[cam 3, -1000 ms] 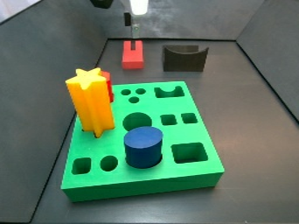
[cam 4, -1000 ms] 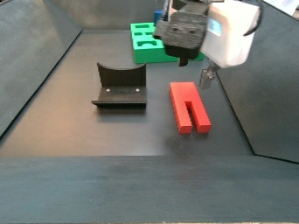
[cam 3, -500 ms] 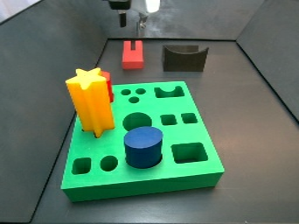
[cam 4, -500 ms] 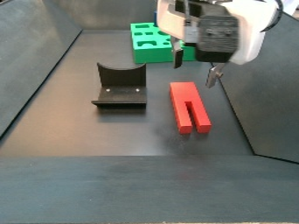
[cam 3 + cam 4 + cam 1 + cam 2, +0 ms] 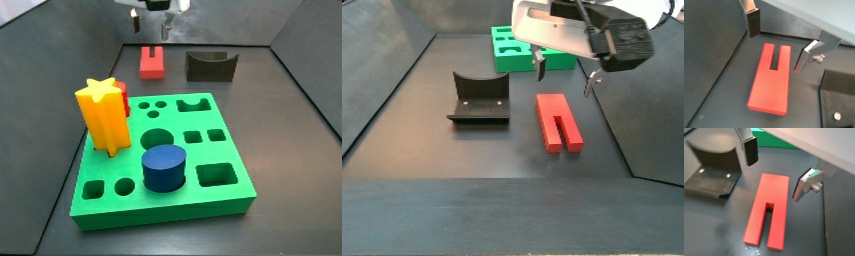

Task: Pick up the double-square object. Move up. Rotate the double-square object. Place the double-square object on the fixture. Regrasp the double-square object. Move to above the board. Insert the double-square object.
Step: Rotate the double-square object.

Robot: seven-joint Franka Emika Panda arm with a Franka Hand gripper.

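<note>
The double-square object [image 5: 557, 122] is a salmon-red flat block lying on the dark floor, with its slotted end towards the near side in that side view. It also shows as the double-square object [image 5: 152, 62], [image 5: 774, 80], [image 5: 767, 210]. My gripper [image 5: 564, 82] hangs open above its middle, one finger on each side of its width, not touching it. In both wrist views the gripper [image 5: 776, 52], [image 5: 774, 182] has nothing between its pads. The fixture [image 5: 478, 98], [image 5: 210, 66], [image 5: 714, 170] stands beside the block. The green board [image 5: 201, 150], [image 5: 509, 50] lies apart from both.
On the board stand a yellow star prism [image 5: 104, 115], a darker red peg [image 5: 123, 100] behind it and a blue cylinder [image 5: 164, 167]. Sloping dark walls [image 5: 389, 70] close in the floor on both sides.
The gripper has turned about its own axis above the block, so its fingers now straddle the block's width. The block, fixture and board have not moved.
</note>
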